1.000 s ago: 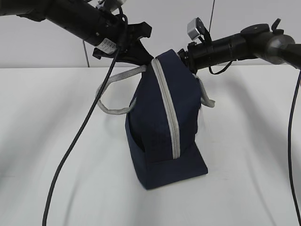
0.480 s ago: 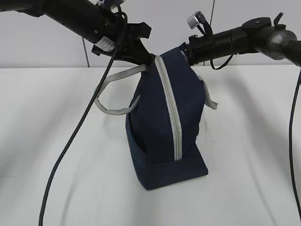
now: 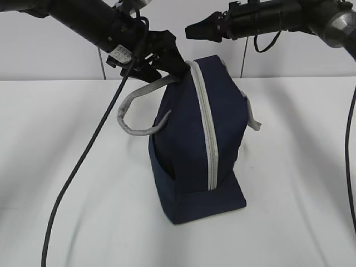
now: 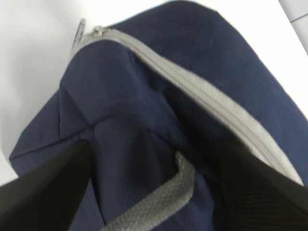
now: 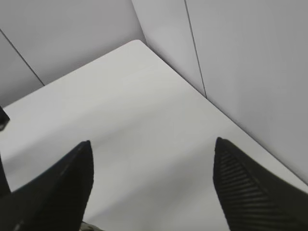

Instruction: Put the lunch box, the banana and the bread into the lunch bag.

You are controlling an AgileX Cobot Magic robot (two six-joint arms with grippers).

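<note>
above the lunch bag (image 3: 197, 133), right hand (image 3: 192, 30) now lifted clear, spread empty, left hand (image 3: 175, 67) spread at handle (image 3: 136, 105)

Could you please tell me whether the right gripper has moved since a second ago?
Yes. The right gripper has lifted up off the lunch bag top, now hovering clear above it.

Bare table (image 3: 72, 183) all around the upright lunch bag (image 3: 194, 150).

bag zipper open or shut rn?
Shut. The grey zipper runs closed in one unbroken line over the bag, no gap in either the exterior or left wrist view.
</note>
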